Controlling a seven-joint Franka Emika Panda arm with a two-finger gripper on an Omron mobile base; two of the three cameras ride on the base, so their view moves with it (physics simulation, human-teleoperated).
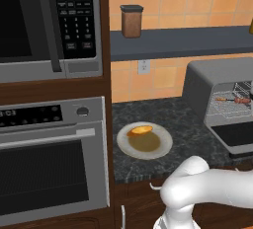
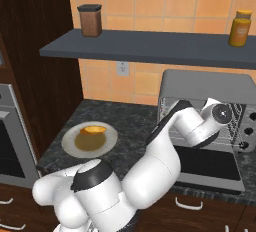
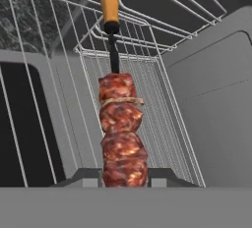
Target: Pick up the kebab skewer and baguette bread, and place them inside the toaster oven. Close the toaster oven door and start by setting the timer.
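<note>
My gripper is shut on the kebab skewer, pinching its lowest reddish meat chunk between the two fingertips. The skewer's orange handle end points away over the wire rack inside the toaster oven. From the left base view the skewer shows just above the rack in the oven's opening. The toaster oven door hangs open, flat and dark, over the counter. The baguette bread lies at the far edge of a grey plate on the counter, left of the oven. My forearm reaches into the oven's mouth.
A black-panelled microwave sits above a built-in wall oven on the left. A dark shelf above the counter carries a brown jar and a yellow bottle. The toaster oven's knobs are on its right side.
</note>
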